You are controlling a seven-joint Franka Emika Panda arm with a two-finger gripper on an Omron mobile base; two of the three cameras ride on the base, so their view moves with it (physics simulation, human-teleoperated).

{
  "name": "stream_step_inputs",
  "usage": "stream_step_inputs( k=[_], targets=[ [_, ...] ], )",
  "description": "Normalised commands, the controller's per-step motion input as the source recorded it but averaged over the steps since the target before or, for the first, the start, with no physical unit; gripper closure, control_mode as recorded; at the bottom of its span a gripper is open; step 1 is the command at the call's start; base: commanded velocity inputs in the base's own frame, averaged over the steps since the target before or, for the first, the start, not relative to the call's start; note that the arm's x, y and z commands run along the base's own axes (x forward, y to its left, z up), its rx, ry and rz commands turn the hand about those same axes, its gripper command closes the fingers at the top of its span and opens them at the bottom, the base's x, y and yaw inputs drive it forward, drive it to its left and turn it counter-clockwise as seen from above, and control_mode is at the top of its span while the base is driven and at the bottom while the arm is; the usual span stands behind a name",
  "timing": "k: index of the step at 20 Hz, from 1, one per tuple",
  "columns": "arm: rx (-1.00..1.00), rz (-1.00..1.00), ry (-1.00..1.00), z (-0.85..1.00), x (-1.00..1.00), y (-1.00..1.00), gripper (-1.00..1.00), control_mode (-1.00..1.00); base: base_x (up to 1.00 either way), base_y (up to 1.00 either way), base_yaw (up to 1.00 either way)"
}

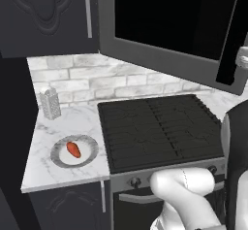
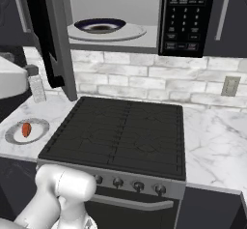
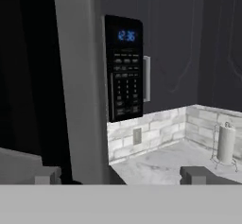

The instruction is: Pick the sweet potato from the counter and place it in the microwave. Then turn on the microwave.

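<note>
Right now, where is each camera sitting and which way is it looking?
Left base view: behind the arm's left, looking down at the stove, plate with sweet potato; white arm at lower right.
Right base view: behind the arm's right, facing the stove, open microwave; arm at lower left.
Hand view: on the hand, facing the microwave's button panel, paper towel roll; open jaws at bottom.
Both base views share stove, plate, sweet potato.

The microwave (image 2: 116,15) runs past the top edge, its open door (image 1: 169,25) cropped too. Button labels on its panel (image 3: 124,76) are too small to read.
</note>
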Motion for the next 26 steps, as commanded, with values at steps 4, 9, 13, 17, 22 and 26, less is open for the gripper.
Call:
stream_step_inputs(
  k=[4,9,13,17,22,26],
  targets=[
    [0.09,0.04,0.17,0.04,-0.11,-0.64,-1.00,-1.00,0.00,0.00,0.00],
    [0.27,0.18,0.12,-0.05,0.00,-0.65,-1.00,-1.00,0.00,0.00,0.00],
    [0.27,0.20,0.02,-0.27,0.00,-0.39,-1.00,-1.00,0.00,0.00,0.00],
    [0.26,0.16,0.00,-0.42,0.05,-0.15,-1.00,-1.00,0.00,0.00,0.00],
    [0.24,0.12,0.00,-0.13,0.34,-0.12,-1.00,-1.00,0.00,0.00,0.00],
    [0.23,0.08,-0.01,-0.16,0.59,-0.07,-1.00,-1.00,0.00,0.00,0.00]
  ],
)
